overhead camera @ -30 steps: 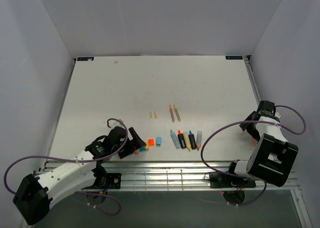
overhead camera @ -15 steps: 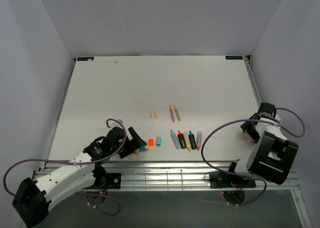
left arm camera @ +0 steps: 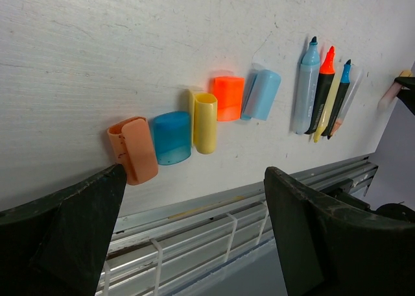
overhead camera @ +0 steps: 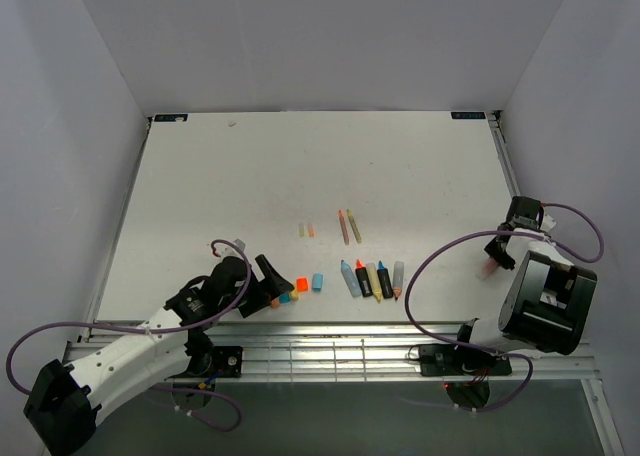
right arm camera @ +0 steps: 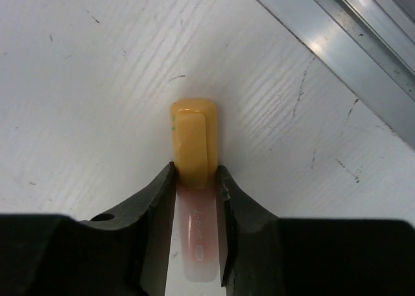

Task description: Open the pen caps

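Step in hand: uncapping what looks to be the last capped pen.

Right end effector (right arm camera: 194, 182): closed down to the width of a pink marker (right arm camera: 198, 244), with one finger against each side. The grip sits just at the seam where the yellow-orange cap (right arm camera: 193, 137) meets the barrel. That cap is fully seated and projects forward past the fingertips. The marker lies flat on the counter (overhead camera: 300, 166) at its right edge, close to the metal rail (right arm camera: 337, 56).

Left end effector (left arm camera: 194, 174): jaws spread wide, nothing between them. It hangs low over the near edge of the counter, facing a row of loose caps:
- salmon cap (left arm camera: 133, 150)
- blue cap (left arm camera: 170, 137)
- yellow cap (left arm camera: 205, 122)
- orange cap (left arm camera: 227, 98)
- pale blue cap (left arm camera: 261, 95)

The first three are touching or nearly so. The last two stand just beside them.

To the right of the caps lies a row of uncapped markers (overhead camera: 373, 278), tips bare. We count five loose caps and five bare markers, so we judge those pens done.

What the next move calls for, in our judgement:
- The right grip straddles the seam, so it may pin the cap to the barrel. We would want the hold clearly on the barrel alone.
- The marker needs lifting clear of the counter and presenting cap-first toward the centre.
- The left arm is well apart from it and must cross over, close on the cap only, and pull straight along the pen's axis.
- A skewed pull could twist the barrel out of the right grip.
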You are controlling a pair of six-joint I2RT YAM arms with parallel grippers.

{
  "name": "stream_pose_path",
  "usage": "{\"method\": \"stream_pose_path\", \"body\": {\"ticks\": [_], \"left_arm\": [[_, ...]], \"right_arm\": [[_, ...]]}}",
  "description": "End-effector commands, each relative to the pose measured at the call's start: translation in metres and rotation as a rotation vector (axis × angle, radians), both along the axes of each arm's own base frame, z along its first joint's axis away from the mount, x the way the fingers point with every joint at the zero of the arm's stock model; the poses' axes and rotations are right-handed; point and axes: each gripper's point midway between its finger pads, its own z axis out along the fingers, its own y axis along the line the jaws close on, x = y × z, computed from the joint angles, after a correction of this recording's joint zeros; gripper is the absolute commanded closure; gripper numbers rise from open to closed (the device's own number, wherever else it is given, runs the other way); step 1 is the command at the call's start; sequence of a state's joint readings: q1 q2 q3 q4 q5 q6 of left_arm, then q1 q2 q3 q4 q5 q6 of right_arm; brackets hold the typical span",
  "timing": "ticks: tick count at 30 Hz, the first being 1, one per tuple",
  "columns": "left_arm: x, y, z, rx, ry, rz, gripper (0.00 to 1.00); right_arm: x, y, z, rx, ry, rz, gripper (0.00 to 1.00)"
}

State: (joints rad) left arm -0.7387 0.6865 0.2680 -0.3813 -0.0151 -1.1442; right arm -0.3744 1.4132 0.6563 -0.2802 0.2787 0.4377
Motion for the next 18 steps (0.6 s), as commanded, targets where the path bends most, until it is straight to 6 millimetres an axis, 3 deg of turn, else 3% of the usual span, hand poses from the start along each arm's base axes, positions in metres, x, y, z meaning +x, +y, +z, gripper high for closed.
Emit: {"method": "stream_pose_path", "body": {"ticks": [1,3,6,9,13,14,16,18], "left_arm": [[0.005,-0.003,0.009,-0.018,-0.026,-0.003,0.02],[0.006,-0.004,0.011,-0.017,-0.034,-0.005,0.02],[0.008,-0.004,0.017,-0.016,-0.052,-0.01,0.02],[0.015,-0.004,0.031,-0.009,-0.098,-0.011,0.02],[0.026,-0.01,0.062,-0.01,-0.18,-0.039,0.02],[0.032,-0.016,0.08,-0.027,-0.216,-0.048,0.03],[0.037,-0.023,0.089,-0.019,-0.238,-0.083,0.05],[0.045,-0.033,0.11,-0.05,-0.281,-0.103,0.06]], "right_arm": [[-0.04,0.054,-0.044,0.166,0.18,0.084,0.86],[-0.034,0.059,-0.041,0.152,0.173,0.113,0.92],[-0.021,0.07,-0.03,0.117,0.156,0.176,0.92],[0.004,0.085,0.003,0.055,0.071,0.274,0.92],[0.032,0.12,0.052,0.081,-0.076,0.449,0.92],[0.036,0.142,0.062,0.084,-0.105,0.548,0.92],[0.045,0.172,0.092,0.114,-0.215,0.67,0.92],[0.05,0.19,0.116,0.117,-0.288,0.758,0.92]]}}
